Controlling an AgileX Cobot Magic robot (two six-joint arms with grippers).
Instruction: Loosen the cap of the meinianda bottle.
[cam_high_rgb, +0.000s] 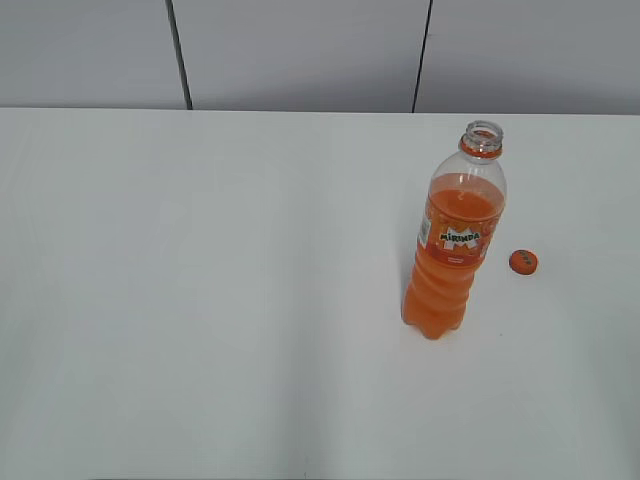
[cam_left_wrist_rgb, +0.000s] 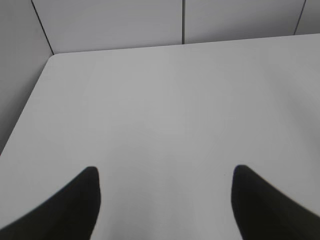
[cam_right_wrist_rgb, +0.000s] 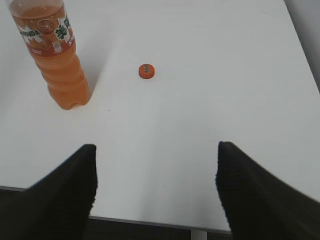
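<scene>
Left end effector (cam_left_wrist_rgb: 165, 200): fingers spread wide, nothing between them, only bare bench (cam_left_wrist_rgb: 165, 110) ahead; neither bottle nor cap in that wrist view.
Right end effector (cam_right_wrist_rgb: 155, 195): fingers likewise parted and empty, hanging over the near bench edge.
Cap (cam_right_wrist_rgb: 146, 71): ahead of the right end effector and slightly left of its centre line, lying flat on the bench, marked face up, apart from the bottle.
Bottle (cam_right_wrist_rgb: 55, 55): ahead and well to the left of the right end effector, standing upright, neck open with only the orange ring (cam_high_rgb: 481, 150) left on it.
Task state: judged done or past done, cap already off the neck.
Bottle handling: probably fairly heavy with drink filling most of it, thin wall likely to give under a hard squeeze, smooth and possibly slippery; open top means a tilt would spill.
Hold for bottle: best at the ridged lower body or just under the label, squeezed gently.
Cap handling: light, stiff, small; pinch across the rim.
Surface: plain white bench, matte, flat.
Room: pale grey wall panels (cam_high_rgb: 300, 50) with dark seams beyond the far bench edge.
</scene>
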